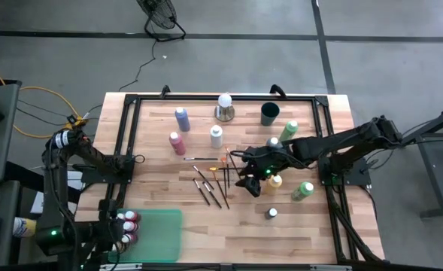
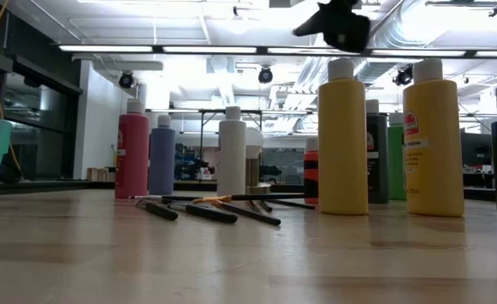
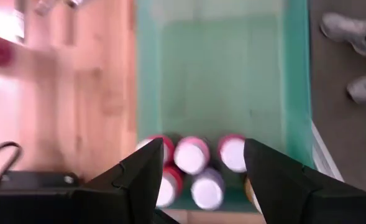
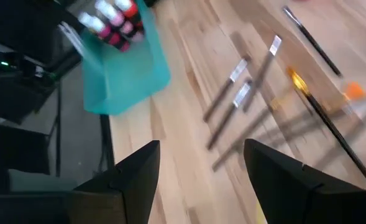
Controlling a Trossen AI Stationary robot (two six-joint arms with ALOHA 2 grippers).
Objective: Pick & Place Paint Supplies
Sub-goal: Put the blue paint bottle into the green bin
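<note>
Here, round-capped plastic bottles (image 3: 192, 155) (smooth, glossy) in green tray (image 3: 232, 81).

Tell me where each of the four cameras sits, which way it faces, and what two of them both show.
High view: overhead, looking straight down; both arms show, left gripper over the green tray, right gripper by the brushes.
Low view: table height, looking level past bottles; one dark gripper at top.
Left wrist view: looks down past open fingers at capped bottles in the tray.
Right wrist view: looks past open fingers at the brushes.
Shared: both wrist views show the tray.
</note>
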